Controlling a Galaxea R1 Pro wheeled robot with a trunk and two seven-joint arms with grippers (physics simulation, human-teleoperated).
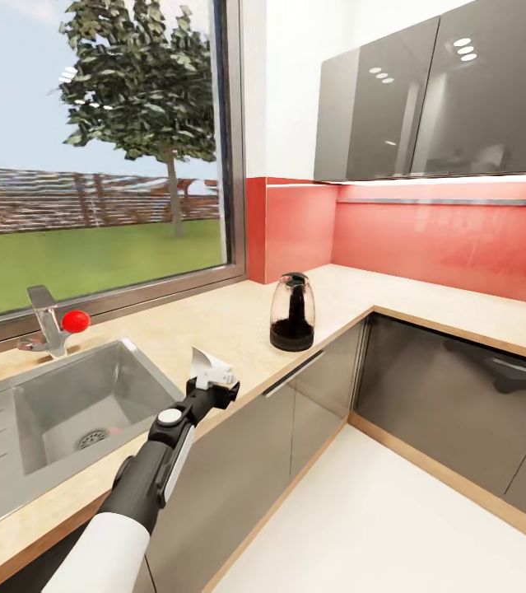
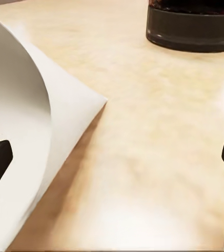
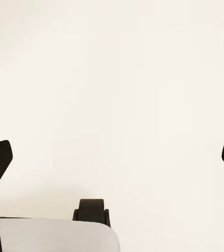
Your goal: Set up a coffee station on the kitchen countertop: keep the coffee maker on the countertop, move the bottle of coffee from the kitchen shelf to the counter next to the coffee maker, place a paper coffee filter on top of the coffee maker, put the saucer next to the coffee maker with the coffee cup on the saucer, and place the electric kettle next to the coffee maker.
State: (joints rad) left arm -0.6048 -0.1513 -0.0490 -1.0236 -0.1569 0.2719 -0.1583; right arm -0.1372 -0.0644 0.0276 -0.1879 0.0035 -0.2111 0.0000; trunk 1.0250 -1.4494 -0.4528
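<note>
Hovers low over the desk [image 1: 238, 321], just right of the sink [image 1: 65, 412], with the left tool [image 2: 112, 157] spread wide and clamping nothing. Has the paper coffee filter [image 1: 203, 365] upright at the tip, resting against one finger only. Risks knocking that thin cone flat, or pushing it off the near edge, with any sideways nudge; probably crumples it if pinched hard or off-centre. Leaves the electric kettle [image 1: 292, 313] farther right on the desk, well apart. Hangs the right tool [image 3: 112, 157] open too, before a blank pale surface.
</note>
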